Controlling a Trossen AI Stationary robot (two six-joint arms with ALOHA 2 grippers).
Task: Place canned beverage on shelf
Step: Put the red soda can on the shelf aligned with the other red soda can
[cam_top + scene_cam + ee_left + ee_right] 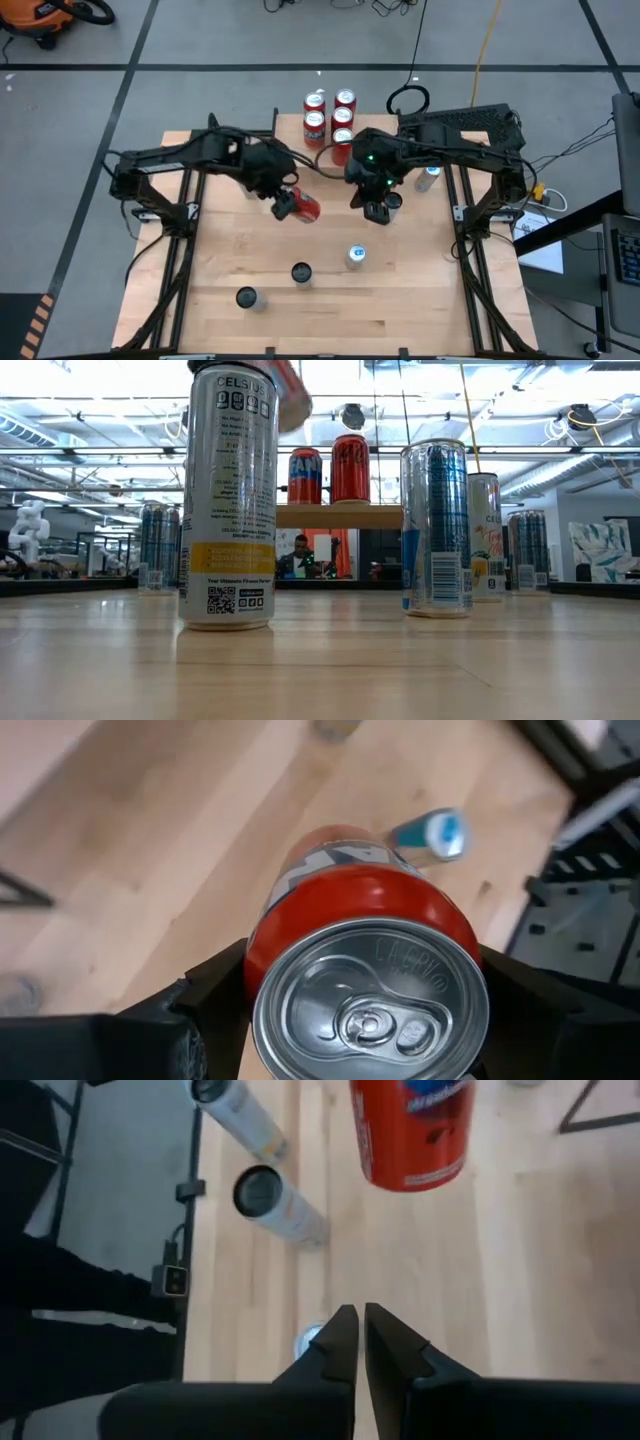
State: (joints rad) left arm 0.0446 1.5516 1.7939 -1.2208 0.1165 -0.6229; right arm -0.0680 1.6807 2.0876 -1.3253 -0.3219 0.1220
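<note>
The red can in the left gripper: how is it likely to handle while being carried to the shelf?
The red can is probably rigid enough for the grip: no denting shows where the left gripper clamps its sides. Its glossy round wall may slip or twist. Its tab looks unopened, so it is likely full and fairly heavy. It is held tilted, so it could tip on the shelf.

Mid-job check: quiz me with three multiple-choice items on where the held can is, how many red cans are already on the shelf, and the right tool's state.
1. The red can in the left tool is:
A. on the shelf
B. above the table
C. on the floor

2. Red cans on the shelf:
A. one
B. eight
C. five

3. The right tool is:
A. shut, empty
B. wide open
C. gripping a can

Answers: 1 B, the high view shows it mid-table in the left tool. 2 C, five tops show there. 3 A, its fingers meet with nothing between.
</note>
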